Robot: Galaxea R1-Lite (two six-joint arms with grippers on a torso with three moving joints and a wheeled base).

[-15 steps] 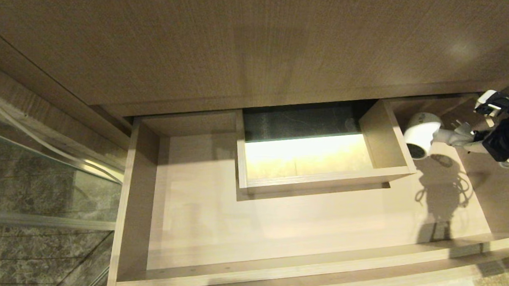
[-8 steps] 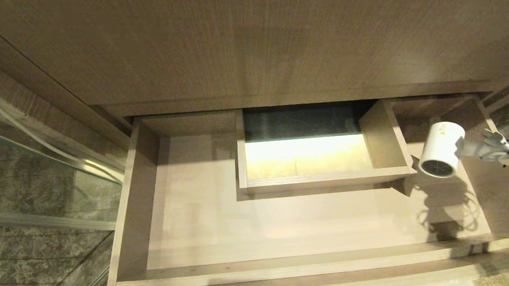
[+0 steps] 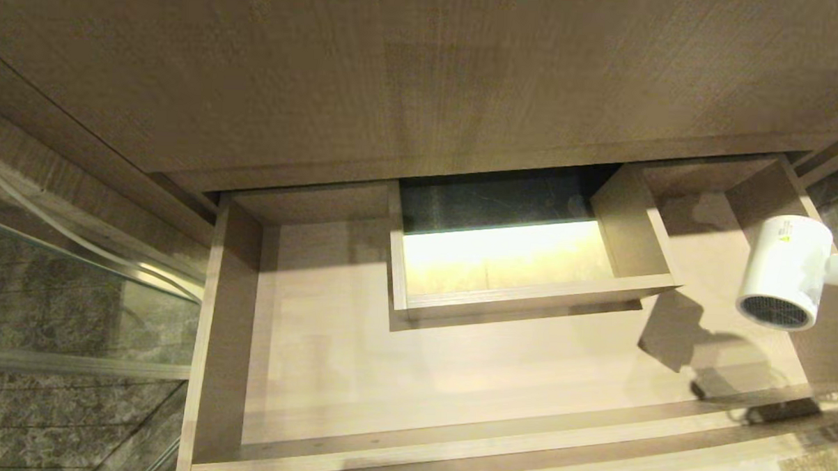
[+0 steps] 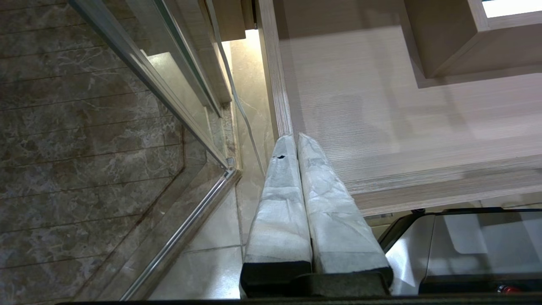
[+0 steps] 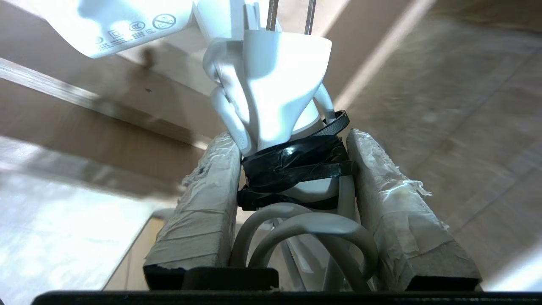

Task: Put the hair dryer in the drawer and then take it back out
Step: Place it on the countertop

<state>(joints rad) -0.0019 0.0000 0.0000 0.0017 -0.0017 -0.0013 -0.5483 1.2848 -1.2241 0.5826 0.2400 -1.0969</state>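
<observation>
drawer (image 3: pixel 456 376) open | right tool (image 5: pixel 292 140) clamps hair dryer (image 3: pixel 783 272) handle | left tool (image 4: pixel 296 140) closed, empty

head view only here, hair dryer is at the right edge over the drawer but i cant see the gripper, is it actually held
Observer: Yes. In the right wrist view the right gripper is clamped on the hair dryer at its handle, on the part wrapped in black tape.
Operator: where's the cord
Observer: The white cord is looped between the fingers, bundled against the handle.
Operator: and the left arm
Observer: The left gripper is shut and empty, near the left front corner of the drawer.
</observation>
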